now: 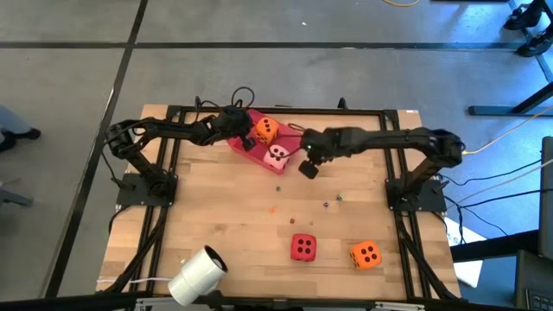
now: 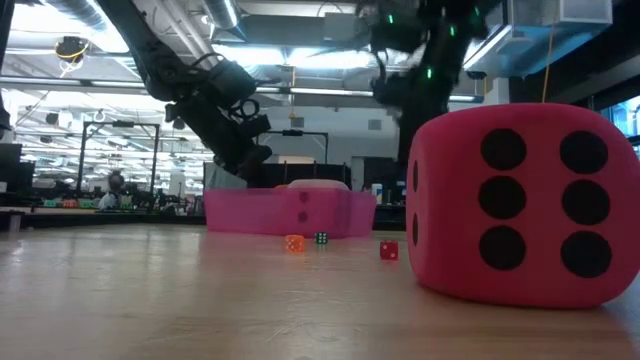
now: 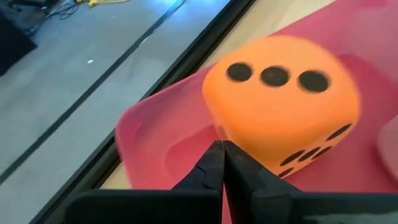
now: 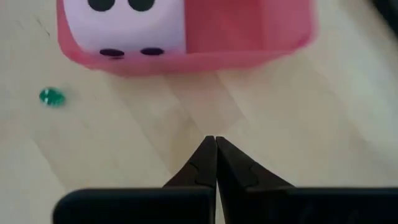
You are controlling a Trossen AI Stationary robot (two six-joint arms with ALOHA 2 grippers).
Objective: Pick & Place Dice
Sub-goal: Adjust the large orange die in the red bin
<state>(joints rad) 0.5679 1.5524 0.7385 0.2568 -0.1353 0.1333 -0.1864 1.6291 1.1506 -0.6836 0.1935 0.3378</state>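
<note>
Two dice, orange and pink, sit in the red tray, two lie well apart from it; both grippers, jaws pressed together beside the tray, should spread before descending.

Orange die in pink tray — end effector closed

Orange die, pink die in tray; red die, orange die on table.
</note>
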